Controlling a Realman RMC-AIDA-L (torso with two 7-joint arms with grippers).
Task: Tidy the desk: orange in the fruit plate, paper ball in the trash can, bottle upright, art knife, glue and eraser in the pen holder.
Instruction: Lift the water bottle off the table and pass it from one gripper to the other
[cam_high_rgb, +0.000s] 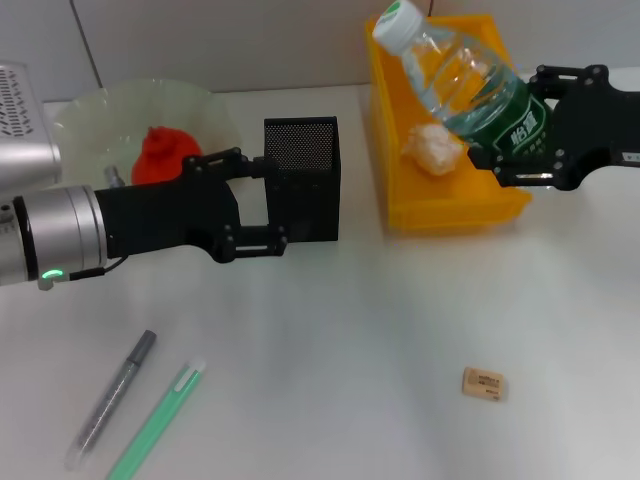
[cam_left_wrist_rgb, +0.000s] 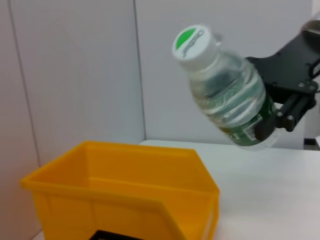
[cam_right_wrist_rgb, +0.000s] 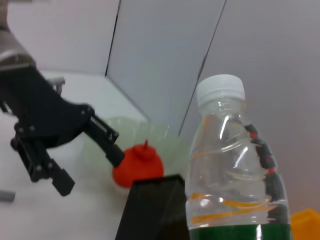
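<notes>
white desk (cam_high_rgb: 400, 300) below: the right gripper (cam_high_rgb: 520, 135) clenches the bottle (cam_high_rgb: 465, 80), tilted above the trash can (cam_high_rgb: 440, 215). a slip could drop it in. the left gripper (cam_high_rgb: 262, 205) hangs spread by the pen holder (cam_high_rgb: 302, 180).

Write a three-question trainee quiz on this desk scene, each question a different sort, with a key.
1. True or false: the orange lies in the fruit plate.
2. The right hand grips which thing? A) eraser B) bottle C) paper ball
3. Fill in: the paper ball lies inside the ____.

Key: 1 true; 2 B; 3 trash can.
</notes>
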